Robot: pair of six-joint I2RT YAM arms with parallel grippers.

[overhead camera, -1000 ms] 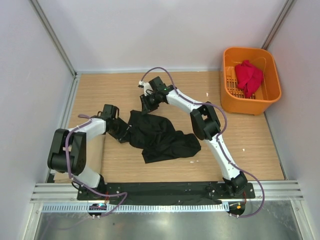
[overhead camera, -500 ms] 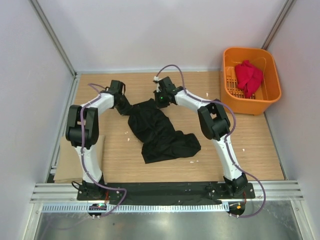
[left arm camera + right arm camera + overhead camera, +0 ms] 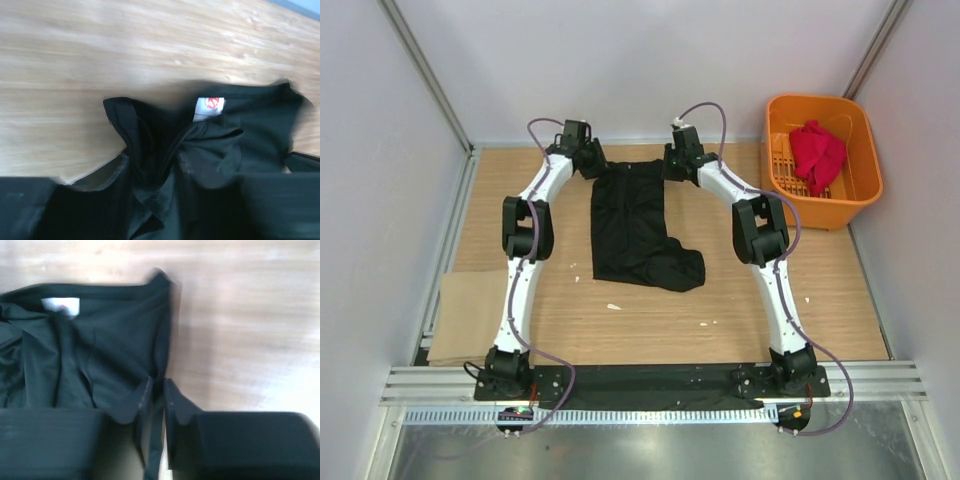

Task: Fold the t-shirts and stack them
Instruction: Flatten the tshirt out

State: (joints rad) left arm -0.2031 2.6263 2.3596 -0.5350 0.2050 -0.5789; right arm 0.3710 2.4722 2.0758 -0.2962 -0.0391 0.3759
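- Top external: black t-shirt (image 3: 630, 220) spread out far-centre; red t-shirt (image 3: 817, 152) in orange basket (image 3: 840, 215), far right.
- Left gripper (image 3: 590, 160) at its far-left corner: I cannot tell its state.
- Right gripper (image 3: 673, 167), far-right corner: fingers (image 3: 144, 399) narrowly astride its edge, hold uncertain.

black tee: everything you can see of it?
Soft plain black t-shirt lying lengthwise on the wooden table, collar end far, white neck label showing. Far part spread fairly flat, near end bunched. A strip of its edge runs between the narrow jaws of the right gripper; left gripper at the other far corner.
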